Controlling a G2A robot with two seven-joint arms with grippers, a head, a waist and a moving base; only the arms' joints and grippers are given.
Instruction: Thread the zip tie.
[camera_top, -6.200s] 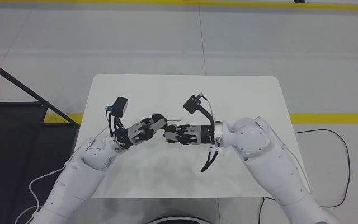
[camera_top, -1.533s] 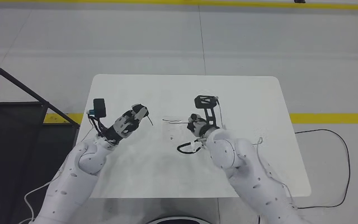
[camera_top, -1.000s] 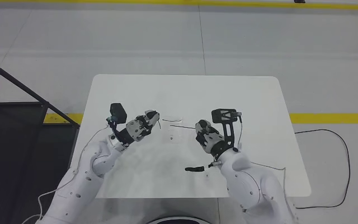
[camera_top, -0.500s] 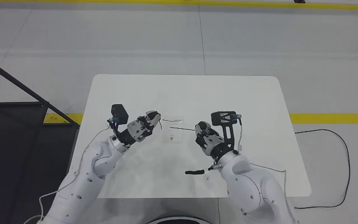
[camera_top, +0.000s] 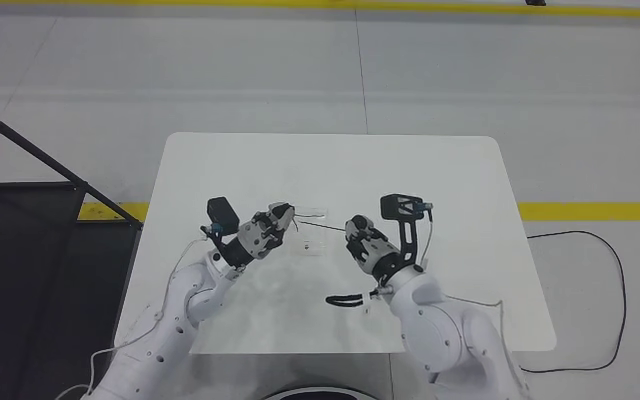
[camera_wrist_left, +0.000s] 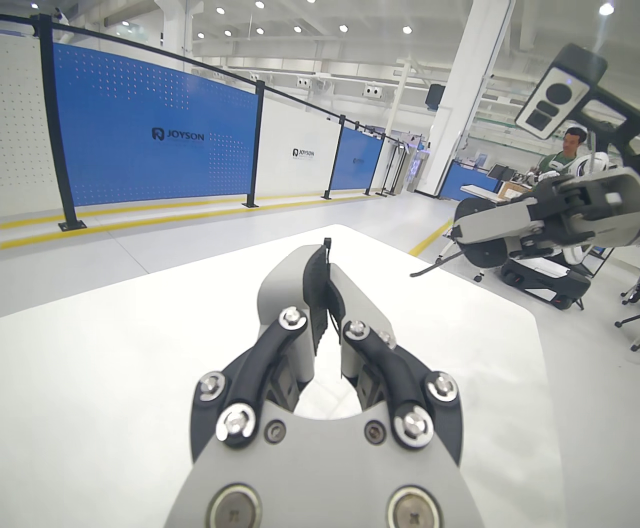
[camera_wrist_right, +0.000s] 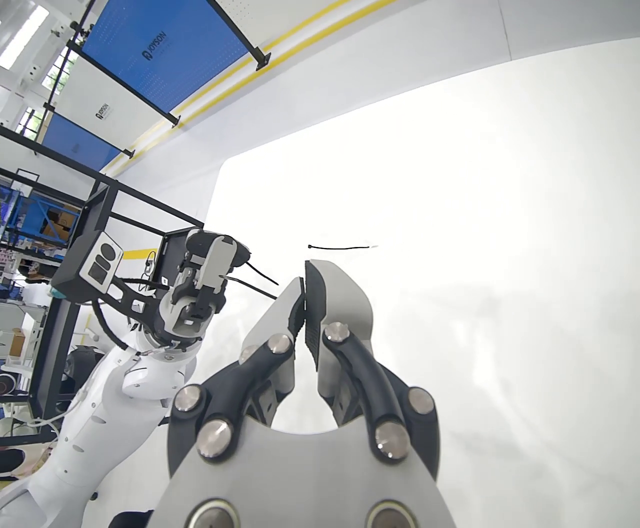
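L pincer (camera_wrist_left: 325, 265) is shut tight on a black zip tie (camera_wrist_left: 327, 250). The tie sits btwn the two dark pads, and its small head end sticks out just past the tips. In the R wrist view, a thin bit of that tie (camera_wrist_right: 262, 274) pokes out of the L pincer (camera_wrist_right: 239, 257) & points toward the other arm. R pincer (camera_wrist_right: 304, 272) is shut too, pads pressed together. In the L wrist view, a thin black strip (camera_wrist_left: 432, 265) pokes out of the R pincer (camera_wrist_left: 457, 232) & slants down toward the desk (camera_wrist_left: 150, 325). Can't tell if that strip is part of the same tie or a diff one. From the top view, L pincer (camera_top: 283, 213) & R pincer (camera_top: 352, 226) are both up over the middle of the white desk (camera_top: 430, 170). They face each other, near but not touching. The strip (camera_top: 322, 226) runs in the gap btwn them, w/ one end at the R pincer & its free end near the L one. One more black tie, a loose zip tie (camera_wrist_right: 342, 247), lies flat on the desk a bit beyond the R pincer tips, w/ nothing holding it.
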